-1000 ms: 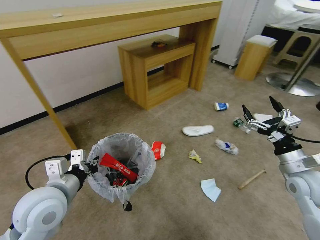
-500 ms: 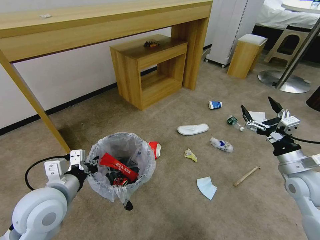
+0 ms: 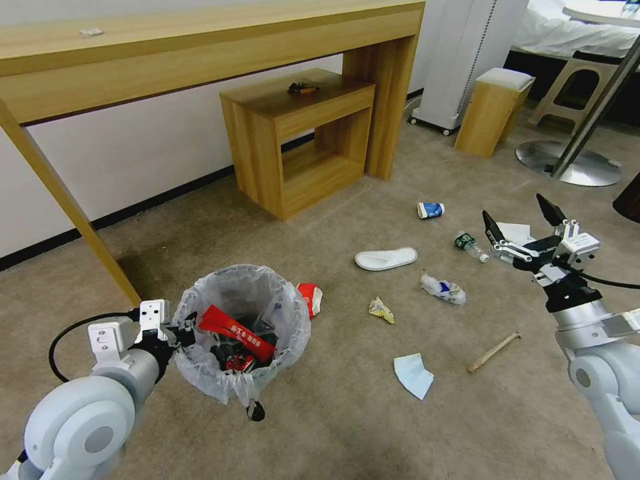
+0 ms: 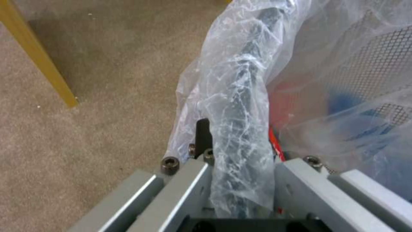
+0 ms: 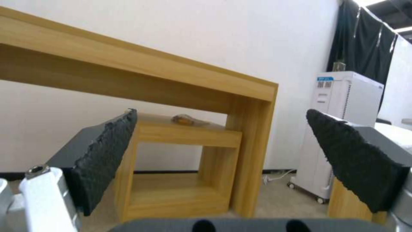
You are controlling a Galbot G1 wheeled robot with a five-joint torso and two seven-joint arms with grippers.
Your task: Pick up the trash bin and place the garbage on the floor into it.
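The trash bin (image 3: 243,313), lined with a crinkly plastic bag, hangs just above the floor (image 3: 333,427) at the lower left, with red wrappers inside. My left gripper (image 3: 179,335) is shut on its left rim; the bagged rim (image 4: 240,129) runs between the left gripper (image 4: 240,183) fingers. Garbage lies to the right: a red crushed can (image 3: 309,297), white slipper (image 3: 385,258), yellow wrapper (image 3: 380,309), crumpled wrapper (image 3: 442,289), clear bottle (image 3: 469,245), cup (image 3: 430,210), blue paper (image 3: 412,375) and wooden stick (image 3: 492,352). My right gripper (image 3: 514,208) hovers open above the bottle, its pads (image 5: 107,154) wide apart.
A long wooden desk (image 3: 200,47) runs along the wall, with one leg (image 3: 67,200) close behind the bin. A low wooden shelf (image 3: 300,133) stands under it. A white appliance (image 3: 467,60), a wooden stool (image 3: 493,110) and a round metal table base (image 3: 573,163) stand at the back right.
The whole picture slid left a second ago, so the camera turned right; it has held still since. Both arms and the bin keep their places.
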